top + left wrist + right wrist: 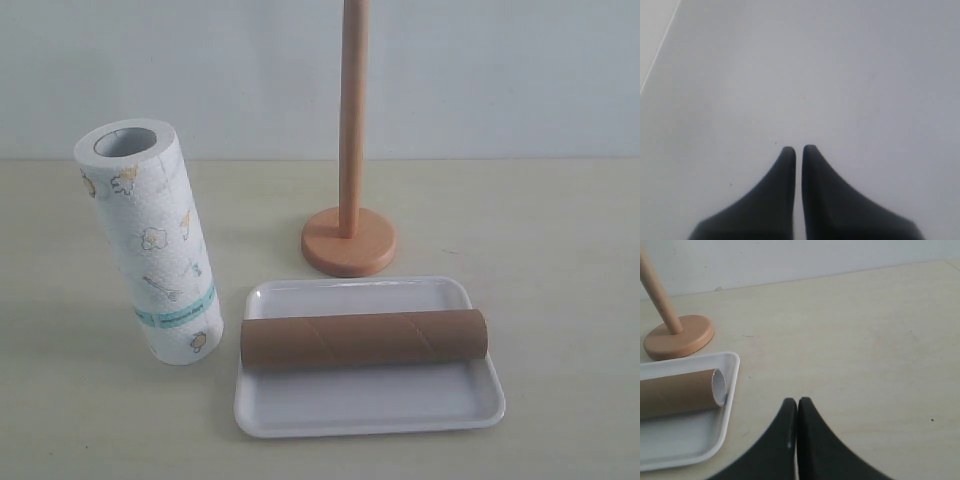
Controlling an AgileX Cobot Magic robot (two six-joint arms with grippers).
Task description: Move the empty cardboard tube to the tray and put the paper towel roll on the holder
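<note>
The brown cardboard tube (364, 338) lies on its side across the white tray (368, 408), and its open end (718, 387) shows in the right wrist view. To the tray's left the white printed paper towel roll (150, 242) stands on end, leaning slightly. The wooden holder (350, 238) stands behind the tray with its pole bare. Neither gripper appears in the exterior view. My right gripper (797, 401) is shut and empty over the table beside the tray (731, 390). My left gripper (799, 149) is shut with only a thin slit, facing a plain grey-white surface.
A pale wall runs behind the beige tabletop (540, 230). The holder's round base (679, 336) sits just beyond the tray's end in the right wrist view.
</note>
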